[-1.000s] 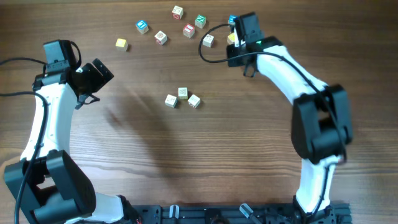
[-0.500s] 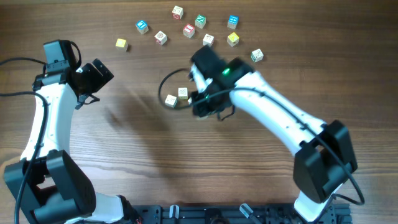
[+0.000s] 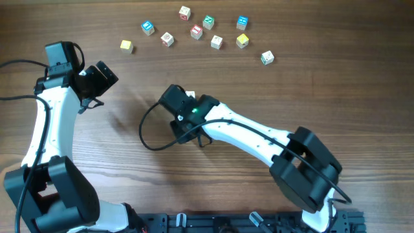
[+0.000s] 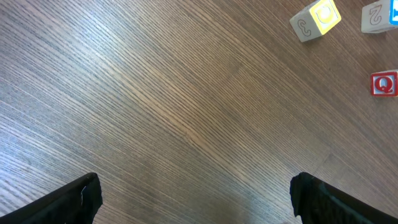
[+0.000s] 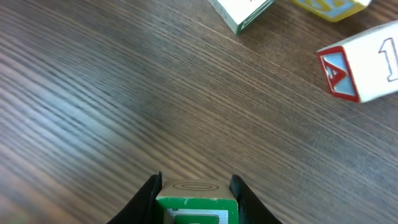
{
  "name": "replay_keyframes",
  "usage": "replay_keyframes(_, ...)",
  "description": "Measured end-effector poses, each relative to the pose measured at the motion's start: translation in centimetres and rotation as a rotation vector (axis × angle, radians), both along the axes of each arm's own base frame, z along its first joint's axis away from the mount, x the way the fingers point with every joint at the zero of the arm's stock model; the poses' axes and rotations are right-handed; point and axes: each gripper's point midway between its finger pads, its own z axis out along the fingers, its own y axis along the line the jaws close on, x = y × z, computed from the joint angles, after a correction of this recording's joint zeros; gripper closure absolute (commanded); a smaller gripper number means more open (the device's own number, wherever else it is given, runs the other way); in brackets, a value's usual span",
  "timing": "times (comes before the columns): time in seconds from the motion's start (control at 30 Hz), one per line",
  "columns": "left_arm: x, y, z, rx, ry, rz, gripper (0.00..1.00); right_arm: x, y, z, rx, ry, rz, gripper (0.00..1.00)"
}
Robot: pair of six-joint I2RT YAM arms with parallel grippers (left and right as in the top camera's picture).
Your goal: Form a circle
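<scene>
Your circle (image 3: 189,96) is not yet complete. Its place is the middle of the surface (image 3: 323,39), but from overhead your right arm (image 3: 246,139) covers nearly all of it. Only a pale bit shows on the far side of the wrist.

The right hand (image 5: 195,185) is pinching a green-faced cube (image 5: 196,208) between its two fingers (image 5: 144,198). One of the cube's side faces is pale with an oval outline. The white mark on its green face runs off the picture's edge, so you cannot read it, and you cannot tell whether the cube touches the wood.

In the right wrist view, three more cubes lie ahead of the fingers, apart from the held one. These are a red A cube (image 5: 348,65) with a pale face marked 1, a green-edged cube (image 5: 244,9) and a yellow-and-blue cube (image 5: 328,5). The last two are cut off by the frame.

Your left hand (image 4: 194,200) hangs near the left edge of the surface, fingers spread wide over bare wood, holding nothing. Its camera catches a yellow-faced cube (image 4: 316,20) and a red Q cube (image 4: 384,84) off to one side.

Ten loose cubes lie scattered along the far edge of the surface. Among them are a blue-faced cube (image 3: 148,27) toward the left and a green-and-white cube (image 3: 267,57) furthest right.
</scene>
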Motion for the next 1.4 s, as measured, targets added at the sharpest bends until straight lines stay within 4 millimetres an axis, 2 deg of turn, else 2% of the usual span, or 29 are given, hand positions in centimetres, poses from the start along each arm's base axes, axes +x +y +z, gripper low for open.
replay_keyframes(0.07, 0.0, 0.0, 0.0, 0.0, 0.0, 0.0, 0.0, 0.0, 0.0, -0.1, -0.001, -0.007, 0.022, 0.69)
replay_keyframes(0.3, 0.0, 0.0, 0.0, 0.0, 0.0, 0.0, 0.0, 0.1, 0.2, -0.1, -0.001, -0.02, 0.061, 0.43)
replay_keyframes(0.43, 0.0, 0.0, 0.0, 0.0, 0.0, 0.0, 0.0, 0.1, 0.2, -0.1, -0.002, -0.022, 0.064, 0.43)
replay_keyframes(0.57, 0.0, 0.0, 0.0, 0.0, 0.0, 0.0, 0.0, 0.3, 0.2, 0.1, 0.002, -0.025, 0.061, 0.36)
replay_keyframes(0.63, 0.0, 0.0, 0.0, 0.0, 0.0, 0.0, 0.0, 1.3, 0.1, 0.6, 0.017, -0.04, 0.044, 0.34)
replay_keyframes(0.7, 0.0, 0.0, 0.0, 0.0, 0.0, 0.0, 0.0, 3.1, -1.0, 1.6, 0.027, -0.063, 0.004, 0.31)
replay_keyframes(0.73, 0.0, 0.0, 0.0, 0.0, 0.0, 0.0, 0.0, 5.1, -2.9, 2.6, 0.031, -0.083, -0.048, 0.28)
replay_keyframes(0.77, 0.0, 0.0, 0.0, 0.0, 0.0, 0.0, 0.0, 6.2, -4.0, 3.0, 0.029, -0.09, -0.077, 0.27)
replay_keyframes(0.83, 0.0, 0.0, 0.0, 0.0, 0.0, 0.0, 0.0, 9.5, -8.5, 3.8, 0.013, -0.101, -0.182, 0.19)
replay_keyframes(0.9, 0.0, 0.0, 0.0, 0.0, 0.0, 0.0, 0.0, 12.1, -12.9, 3.8, -0.011, -0.104, -0.265, 0.0)
replay_keyframes(0.97, 0.0, 0.0, 0.0, 0.0, 0.0, 0.0, 0.0, 13.6, -15.7, 3.8, -0.023, -0.112, -0.31, 0.0)
replay_keyframes(1.0, 0.0, 0.0, 0.0, 0.0, 0.0, 0.0, 0.0, 14.7, -17.9, 3.9, -0.033, -0.125, -0.335, 0.0)
replay_keyframes(1.07, 0.1, 0.0, 0.0, 0.001, -0.005, 0.0, 0.0, 15.8, -20.4, 3.9, -0.05, -0.141, -0.36, 0.0)
replay_keyframes(1.13, 1.4, 0.4, 0.7, 0.016, -0.063, 0.0, 0.0, 16.9, -23.6, 4.0, -0.082, -0.159, -0.407, 0.0)
replay_keyframes(1.27, 2.2, 0.5, 1.2, 0.025, -0.105, -0.001, 0.0, 18.0, -29.3, 4.0, -0.118, -0.166, -0.515, 0.0)
replay_keyframes(1.33, 2.0, -0.3, 1.0, -0.022, -0.097, -0.02, 0.0, 18.3, -31.4, 4.0, -0.131, -0.168, -0.56, 0.0)
replay_keyframes(1.4, 0.5, -2.4, 0.2, -0.117, -0.029, -0.059, 0.0, 18.4, -32.0, 4.0, -0.131, -0.17, -0.574, 0.0)
